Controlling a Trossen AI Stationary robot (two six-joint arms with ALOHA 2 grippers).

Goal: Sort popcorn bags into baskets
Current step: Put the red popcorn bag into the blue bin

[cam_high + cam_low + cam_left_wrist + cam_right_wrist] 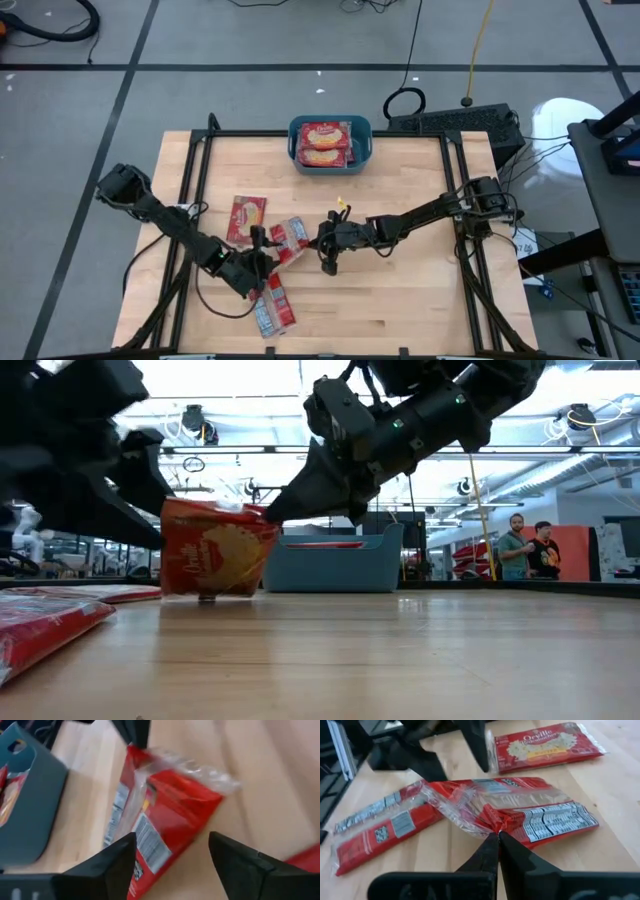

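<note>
Two dark arms are reaching in toward the middle of the wooden table (400,290), meeting over one popcorn bag (288,238). The right gripper (327,240) is stretching in low from the right edge, its fingers pinched tight on the crinkled clear wrapper at the bag's edge, which shows plainly in its own wrist view, where the two fingertips are closing on the plastic (496,837). The left gripper (262,258) is angling in from the left corner, its fingers spread wide on either side of that same bag's other end and gripping nothing. From table height the bag is standing up off the wood, tilted, with its label facing out. Another bag (246,218) is lying flat just beside it, label up, and a third (272,308) is lying nearer the front edge, showing its printed back. At the far middle edge the teal basket (363,140) is already holding two bags (324,143) side by side. Beyond the table, two people (528,548) are standing by an orange wall, under bright ceiling lights, and cables are trailing on the grey floor.
</note>
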